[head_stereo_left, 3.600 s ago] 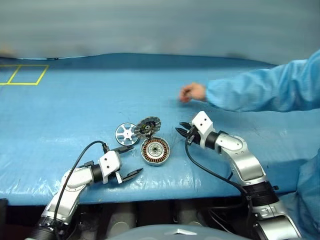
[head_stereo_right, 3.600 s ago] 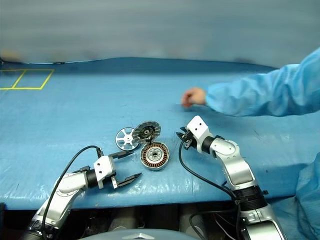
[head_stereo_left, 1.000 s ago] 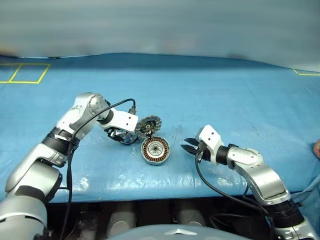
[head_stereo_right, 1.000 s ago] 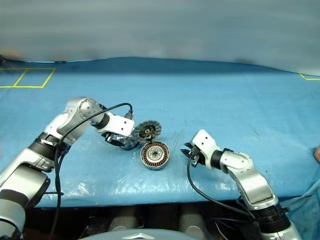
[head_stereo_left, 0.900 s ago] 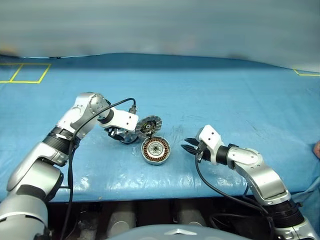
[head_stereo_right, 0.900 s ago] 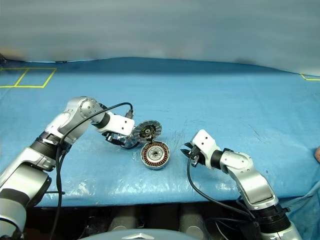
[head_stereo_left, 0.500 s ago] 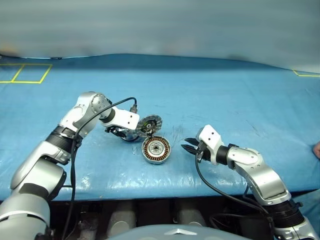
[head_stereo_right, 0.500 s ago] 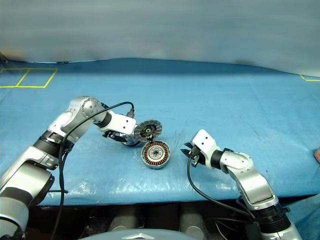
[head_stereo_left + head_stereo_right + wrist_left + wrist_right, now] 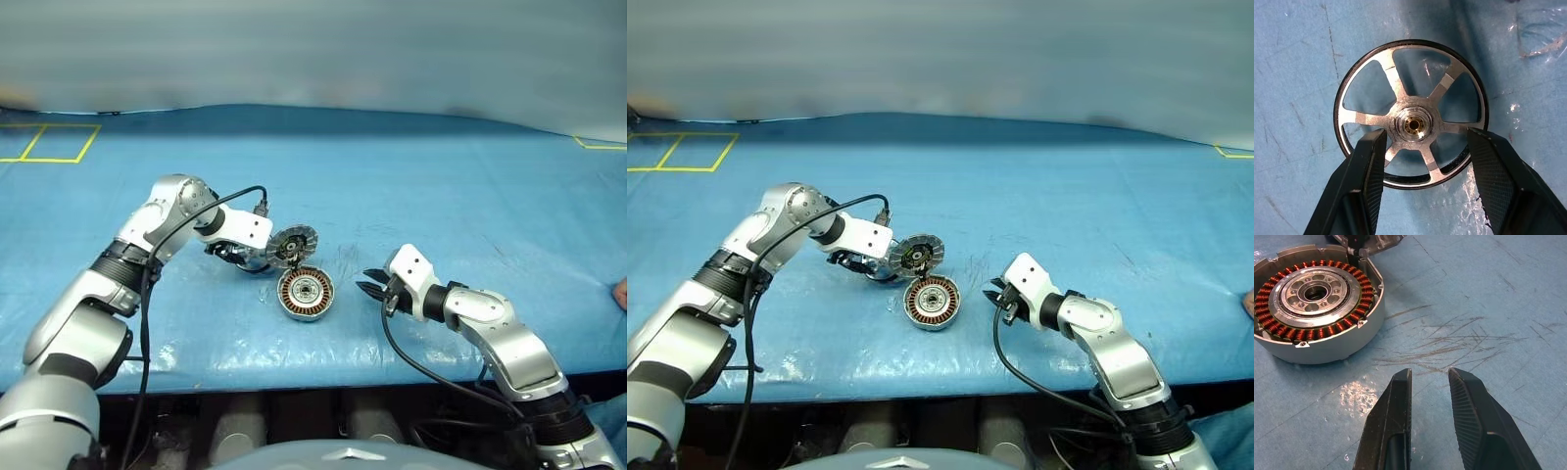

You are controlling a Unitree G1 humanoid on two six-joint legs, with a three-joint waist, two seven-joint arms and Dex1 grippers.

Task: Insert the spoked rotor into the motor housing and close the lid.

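Rotor [image 9: 1411, 115] flat on table, between spread left fingers [image 9: 1367, 171].

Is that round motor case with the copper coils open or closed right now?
Open. The motor housing shows its ring of copper windings uncovered, and the lid stands tipped up behind it, ribbed face showing. The spoked rotor still lies outside on the blue sheet.
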